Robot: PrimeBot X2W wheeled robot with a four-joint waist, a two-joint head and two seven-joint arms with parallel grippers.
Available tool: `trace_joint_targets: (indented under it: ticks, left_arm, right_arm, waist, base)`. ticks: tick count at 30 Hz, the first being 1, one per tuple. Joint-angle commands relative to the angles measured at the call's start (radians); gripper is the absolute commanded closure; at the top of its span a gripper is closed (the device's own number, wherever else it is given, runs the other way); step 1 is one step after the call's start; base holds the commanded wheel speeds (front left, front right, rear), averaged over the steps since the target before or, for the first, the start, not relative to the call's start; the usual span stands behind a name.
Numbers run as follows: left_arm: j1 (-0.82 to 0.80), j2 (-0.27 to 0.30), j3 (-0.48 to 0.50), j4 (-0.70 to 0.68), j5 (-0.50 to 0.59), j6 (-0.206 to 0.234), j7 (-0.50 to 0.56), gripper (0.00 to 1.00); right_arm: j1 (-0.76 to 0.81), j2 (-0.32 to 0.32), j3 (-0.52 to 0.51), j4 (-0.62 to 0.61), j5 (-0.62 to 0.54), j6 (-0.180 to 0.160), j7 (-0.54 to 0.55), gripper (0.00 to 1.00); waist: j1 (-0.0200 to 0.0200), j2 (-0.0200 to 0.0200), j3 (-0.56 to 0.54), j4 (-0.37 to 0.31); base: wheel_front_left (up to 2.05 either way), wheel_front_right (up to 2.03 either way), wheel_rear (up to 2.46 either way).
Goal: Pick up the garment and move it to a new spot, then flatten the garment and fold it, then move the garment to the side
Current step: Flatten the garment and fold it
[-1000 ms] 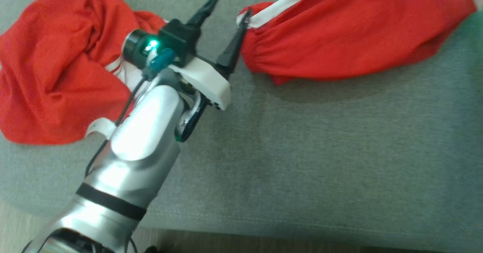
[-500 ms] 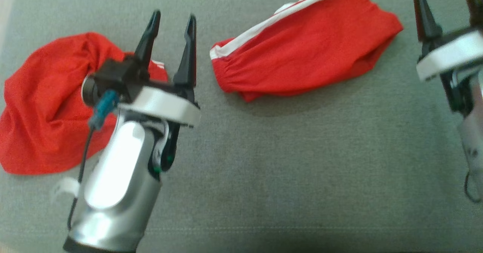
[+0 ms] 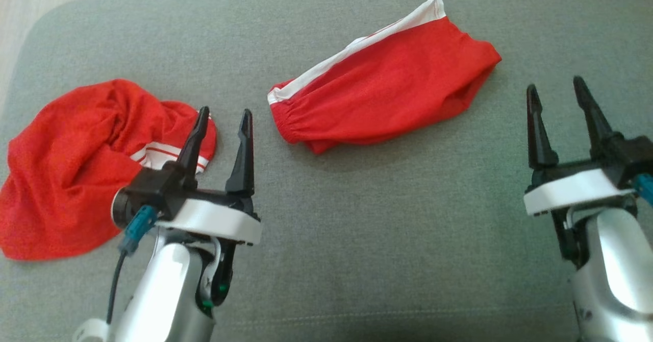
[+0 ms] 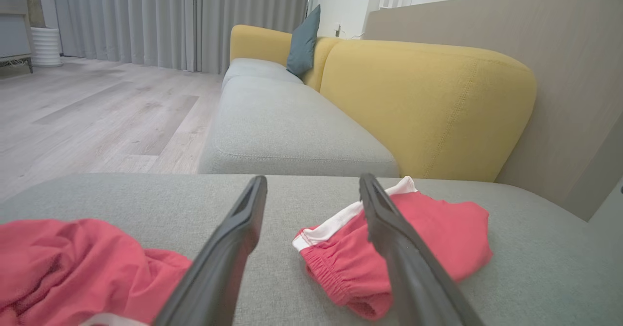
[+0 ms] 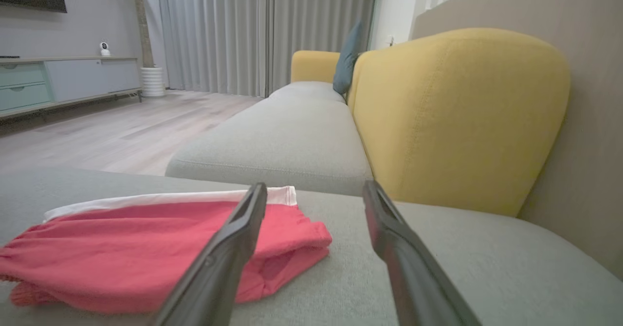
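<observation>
Left gripper (image 3: 225,111): mine, nearest on the left, fingers spread wide and grasping nothing, held over the grey seat (image 3: 387,240).
Right gripper (image 3: 555,84): mine too, at the right, fingers just as far apart and empty, over bare grey fabric.
Crumpled red garment (image 3: 71,163): bunched in a heap on the left of the seat, just beside my left gripper; in the head view my outer left finger crosses its edge, where white stripes show (whether it touches the cloth I cannot tell).
Folded red garment (image 3: 387,84): lying flat on the seat ahead, beyond and between my two grippers, well apart from the heap; a white band runs along its far edge and its gathered end points toward my left side.
What stands in the way: in each wrist view one of my own dark fingers cuts across the folded garment and hides part of it.
Second grey seat (image 5: 292,136): beyond the gap, stretching away.
Yellow backrest (image 4: 428,107): upright along the right.
Teal cushion (image 4: 302,41): leaning against it farther back.
Wooden floor (image 4: 97,112): to the left.
Low cabinet (image 5: 58,80): on the far left.
White ribbed pot (image 5: 152,80): just beside the cabinet.
Grey curtains (image 4: 170,19): farthest of all.
</observation>
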Motion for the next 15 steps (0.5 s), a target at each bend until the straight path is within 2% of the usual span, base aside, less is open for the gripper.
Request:
trace_joint_targets:
  ticks: [1, 9, 15]
  left_arm:
    - [-0.028, 0.004, 0.040, -0.044, 0.009, -0.007, -0.005, 0.00]
    - [-0.030, -0.004, 0.053, -0.053, 0.024, -0.036, -0.005, 0.00]
    - [-0.050, -0.006, 0.048, -0.056, 0.020, -0.045, -0.005, 0.00]
  right_arm:
    - [-0.012, 0.006, 0.007, -0.041, -0.006, 0.003, 0.004, 0.00]
    - [-0.003, 0.067, -0.063, -0.054, 0.041, 0.003, 0.088, 0.00]
    - [-0.057, 0.104, -0.156, -0.009, 0.210, 0.003, 0.210, 0.00]
  waist:
    - [0.0001, -0.0001, 0.001, 0.002]
    - [0.0001, -0.0001, 0.049, 0.036]
    - [0.0001, -0.0001, 0.106, 0.081]
  base:
    - [0.00, 0.00, 0.00]
    - [0.00, 0.00, 0.00]
    - [0.00, 0.00, 0.00]
